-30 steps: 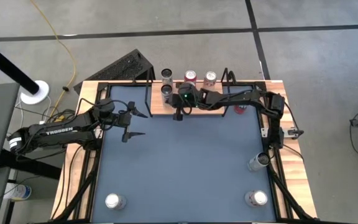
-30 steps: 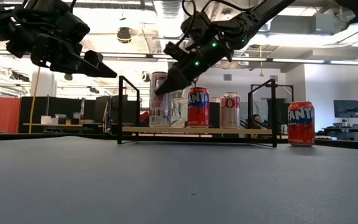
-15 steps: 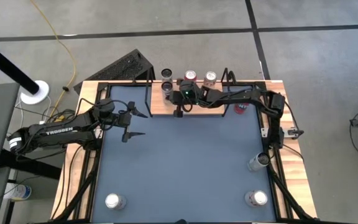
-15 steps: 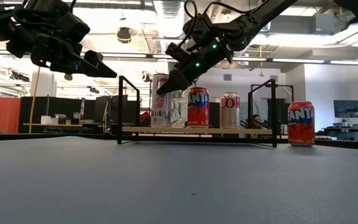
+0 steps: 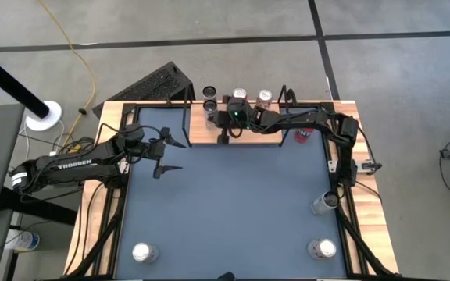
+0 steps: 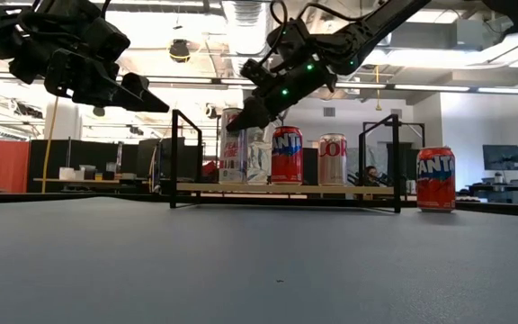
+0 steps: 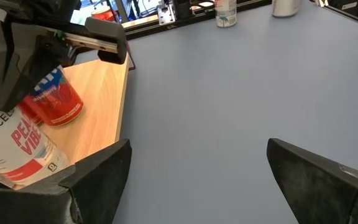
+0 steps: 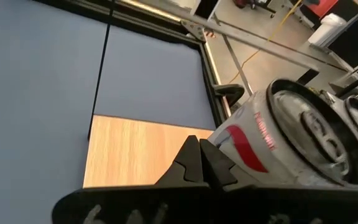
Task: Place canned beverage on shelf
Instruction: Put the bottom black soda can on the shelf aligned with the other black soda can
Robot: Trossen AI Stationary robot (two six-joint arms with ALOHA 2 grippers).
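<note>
The left gripper (image 5: 165, 154) is hovering above the left part of the bench (image 5: 233, 211), its fingers (image 7: 316, 177) spread wide with nothing between them. Next over, the shelf (image 6: 286, 188) is standing at the bench's far edge, holding a row of upright cans: a tall silver can (image 6: 232, 144), a clear one just beside it, a red can (image 6: 286, 155) and a white-and-red can (image 6: 332, 159). The right gripper (image 6: 244, 117) is hanging over the shelf's left end beside the silver can, its fingers (image 8: 201, 163) pressed together on nothing. A red Fanta can (image 6: 435, 178) is standing on the bench, right of the shelf.
</note>
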